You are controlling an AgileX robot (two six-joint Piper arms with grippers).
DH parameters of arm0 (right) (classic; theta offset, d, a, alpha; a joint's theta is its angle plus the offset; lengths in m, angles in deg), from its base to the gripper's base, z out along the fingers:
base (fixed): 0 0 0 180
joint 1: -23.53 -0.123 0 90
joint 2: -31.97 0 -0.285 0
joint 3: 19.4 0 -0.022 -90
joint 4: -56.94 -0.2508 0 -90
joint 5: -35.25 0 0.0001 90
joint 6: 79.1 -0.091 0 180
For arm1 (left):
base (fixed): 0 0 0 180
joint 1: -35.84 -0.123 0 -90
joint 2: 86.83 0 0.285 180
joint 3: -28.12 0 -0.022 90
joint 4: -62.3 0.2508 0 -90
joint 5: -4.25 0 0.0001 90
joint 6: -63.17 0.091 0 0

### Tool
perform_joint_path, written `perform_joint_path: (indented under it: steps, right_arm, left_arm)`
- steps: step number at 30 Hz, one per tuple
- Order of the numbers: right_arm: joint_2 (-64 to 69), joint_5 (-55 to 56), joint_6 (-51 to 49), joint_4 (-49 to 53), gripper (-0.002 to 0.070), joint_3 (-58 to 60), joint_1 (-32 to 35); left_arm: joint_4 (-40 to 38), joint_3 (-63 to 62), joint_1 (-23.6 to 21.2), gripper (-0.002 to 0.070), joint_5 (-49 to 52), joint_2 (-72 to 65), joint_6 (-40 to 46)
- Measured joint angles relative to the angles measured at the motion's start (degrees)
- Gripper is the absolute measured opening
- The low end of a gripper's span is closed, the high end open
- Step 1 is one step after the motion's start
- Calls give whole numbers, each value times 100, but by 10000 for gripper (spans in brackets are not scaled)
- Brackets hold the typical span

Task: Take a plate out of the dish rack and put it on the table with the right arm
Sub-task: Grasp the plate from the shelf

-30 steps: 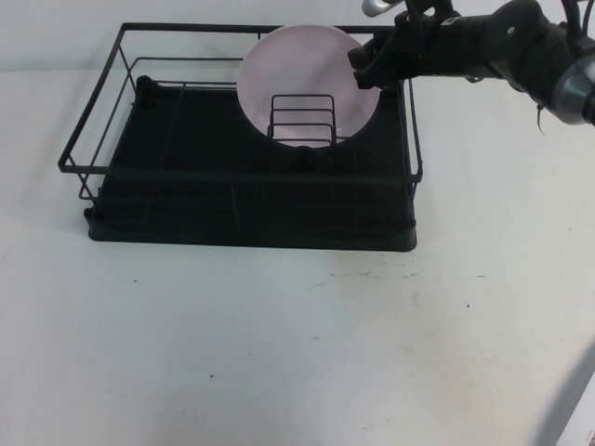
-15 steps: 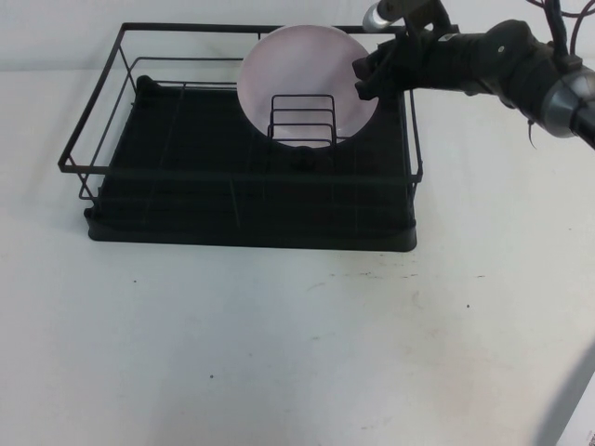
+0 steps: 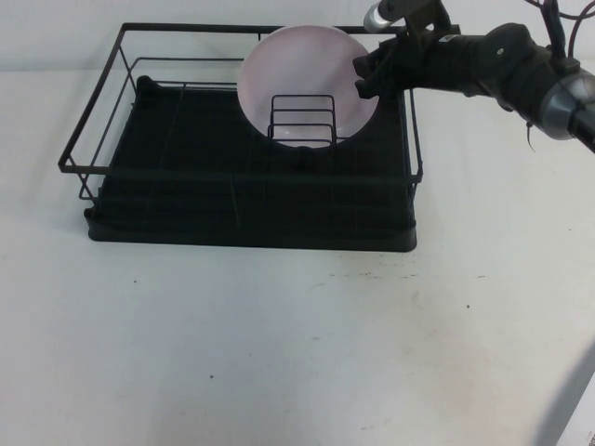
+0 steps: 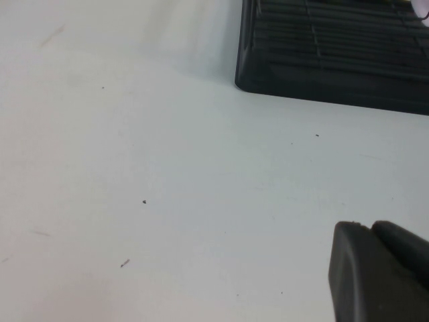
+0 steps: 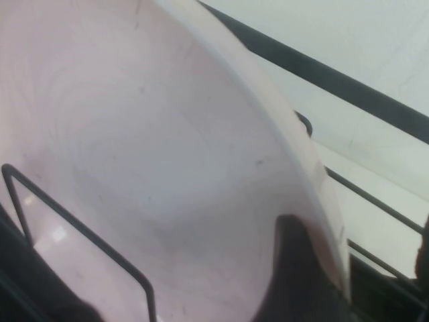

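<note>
The pale pink plate (image 3: pixel 307 70) stands upright in the wire divider (image 3: pixel 302 119) at the back right of the black dish rack (image 3: pixel 186 186). My right gripper (image 3: pixel 364 74) is at the plate's right rim. In the right wrist view the plate (image 5: pixel 134 134) fills most of the frame. The right gripper (image 5: pixel 358 235) is open, with one finger (image 5: pixel 295 268) against the plate's face and the other behind the rim, apart from it. My left gripper (image 4: pixel 369 228) is shut and empty, low over the table (image 4: pixel 167 188), away from the rack (image 4: pixel 335 60).
The white table (image 3: pixel 297 344) spreads wide in front of the rack and to its right. The rack's wire rails (image 3: pixel 93 130) rise around the plate. The right arm (image 3: pixel 521 70) reaches in over the rack's back right corner.
The right arm has shifted slightly, its wrist lowering and its gripper settling at the plate's right rim. The plate and rack have not moved.
</note>
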Motion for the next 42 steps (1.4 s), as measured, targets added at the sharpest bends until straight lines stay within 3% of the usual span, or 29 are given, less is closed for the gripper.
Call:
perform_joint_path:
  steps: [22,36,42]
  right_arm:
    - [171,-13,158,-381,290,0,-7]
    - [184,184,171,-427,32,0,-35]
    - [160,166,204,-405,10,0,-35]
  left_arm:
    - [0,0,0,-4,0,0,0]
    - [0,0,0,-4,0,0,0]
    - [0,0,0,-4,0,0,0]
